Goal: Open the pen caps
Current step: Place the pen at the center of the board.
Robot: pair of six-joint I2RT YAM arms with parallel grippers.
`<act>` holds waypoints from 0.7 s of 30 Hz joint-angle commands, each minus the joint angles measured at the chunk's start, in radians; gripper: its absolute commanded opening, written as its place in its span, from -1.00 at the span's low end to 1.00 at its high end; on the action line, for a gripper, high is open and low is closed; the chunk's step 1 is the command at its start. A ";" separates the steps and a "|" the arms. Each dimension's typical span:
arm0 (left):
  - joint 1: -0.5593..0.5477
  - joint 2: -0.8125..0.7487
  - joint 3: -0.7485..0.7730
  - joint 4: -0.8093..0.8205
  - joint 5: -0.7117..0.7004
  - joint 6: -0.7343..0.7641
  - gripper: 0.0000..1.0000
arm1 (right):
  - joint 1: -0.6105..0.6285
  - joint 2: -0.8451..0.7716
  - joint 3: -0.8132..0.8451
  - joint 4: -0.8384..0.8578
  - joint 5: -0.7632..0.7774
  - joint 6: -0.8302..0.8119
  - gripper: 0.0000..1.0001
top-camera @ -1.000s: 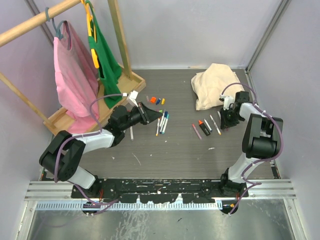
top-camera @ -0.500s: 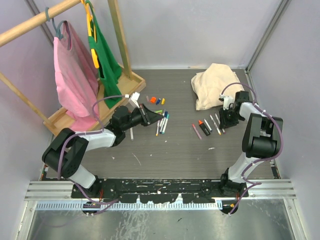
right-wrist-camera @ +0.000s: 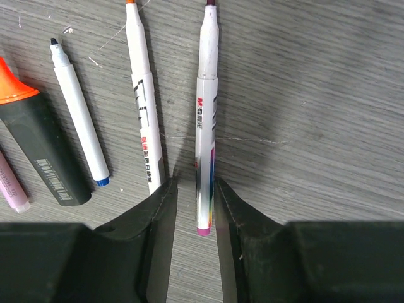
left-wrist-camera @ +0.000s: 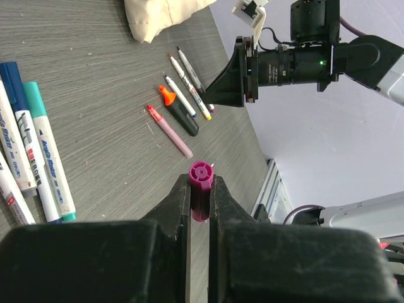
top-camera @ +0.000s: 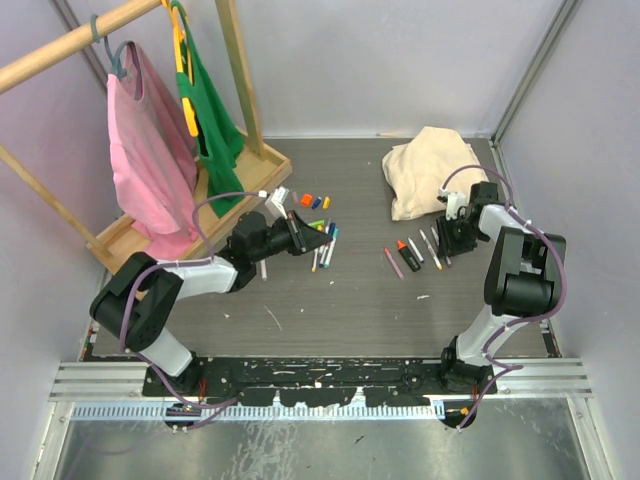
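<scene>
My left gripper is shut on a purple pen cap and holds it above the table, near a bunch of capped markers, which also show in the left wrist view. Loose orange, blue and yellow caps lie just behind them. My right gripper is low over the table. Its jaws stand slightly apart, one on each side of the end of an uncapped white pen with a pink end, which lies flat. More uncapped pens and a black highlighter lie to its left.
A beige cloth bundle lies at the back right, just behind the right gripper. A wooden clothes rack with a pink and a green garment stands at the back left. Side walls close in on both sides.
My left gripper has moved a little to the right, toward the bunch of markers, with the purple cap in it. The right arm has not visibly moved.
</scene>
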 commanded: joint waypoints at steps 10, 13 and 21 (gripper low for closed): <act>-0.089 -0.010 0.188 -0.384 -0.237 0.235 -1.00 | 0.002 -0.137 0.008 0.018 -0.013 -0.006 -0.27; -0.114 0.015 0.287 -0.537 -0.349 0.296 -1.00 | 0.002 -0.160 0.004 0.022 -0.019 -0.008 -0.27; -0.145 0.242 0.659 -0.967 -0.579 0.438 -1.00 | 0.002 -0.242 -0.008 0.031 -0.077 -0.010 -0.27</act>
